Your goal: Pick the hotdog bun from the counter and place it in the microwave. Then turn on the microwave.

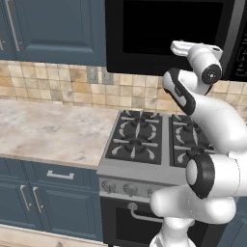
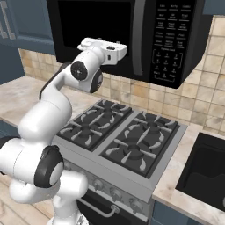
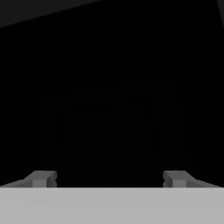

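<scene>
The white arm's gripper (image 3: 109,178) stands wide open and empty, raised against the large black box-shaped microwave (image 2: 132,35), facing its dark glass door. I cannot see the hotdog bun anywhere.

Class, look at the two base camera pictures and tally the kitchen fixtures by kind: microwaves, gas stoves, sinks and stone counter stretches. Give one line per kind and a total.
Black box-shaped microwave with dark glass door: 1
Black gas stove with four burners: 1
Dark sink basin: 1
Beige marbled stone counter stretches, one each side of the stove: 2
Total: 5
</scene>
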Robot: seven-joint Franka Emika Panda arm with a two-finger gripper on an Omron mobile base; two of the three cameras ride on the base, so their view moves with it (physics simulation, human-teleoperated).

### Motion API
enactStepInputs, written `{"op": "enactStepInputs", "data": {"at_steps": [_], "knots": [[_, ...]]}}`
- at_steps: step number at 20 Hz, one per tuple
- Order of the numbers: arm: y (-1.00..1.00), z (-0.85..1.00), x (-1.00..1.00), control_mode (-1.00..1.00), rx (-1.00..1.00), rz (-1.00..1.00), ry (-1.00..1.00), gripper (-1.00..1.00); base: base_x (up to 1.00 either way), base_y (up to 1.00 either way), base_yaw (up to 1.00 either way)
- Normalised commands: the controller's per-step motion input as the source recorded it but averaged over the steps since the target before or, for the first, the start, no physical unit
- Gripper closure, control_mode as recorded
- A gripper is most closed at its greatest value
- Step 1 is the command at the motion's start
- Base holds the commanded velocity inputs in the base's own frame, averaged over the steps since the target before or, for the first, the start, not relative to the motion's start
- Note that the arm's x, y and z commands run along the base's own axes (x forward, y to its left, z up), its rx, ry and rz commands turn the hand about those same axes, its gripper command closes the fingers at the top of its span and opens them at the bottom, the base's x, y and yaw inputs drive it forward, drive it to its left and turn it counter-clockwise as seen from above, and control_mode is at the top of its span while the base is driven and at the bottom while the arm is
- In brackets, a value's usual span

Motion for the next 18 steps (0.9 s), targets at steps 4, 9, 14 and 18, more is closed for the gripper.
{"op": "enactStepInputs", "data": {"at_steps": [4, 9, 14, 18], "knots": [[-0.11, 0.0, 0.46, -1.0, 0.0, 0.0, 0.0, -1.0, 0.0, 0.0, 0.0], [-0.12, 0.0, 0.41, -1.0, 0.0, 0.0, 0.0, -1.0, 0.0, 0.0, 0.0], [-0.03, 0.0, -0.02, -1.0, 0.0, 0.02, 0.0, -1.0, 0.0, 0.0, 0.0], [0.0, 0.03, -0.29, -1.0, 0.0, 0.03, 0.0, -1.0, 0.0, 0.0, 0.0]]}}
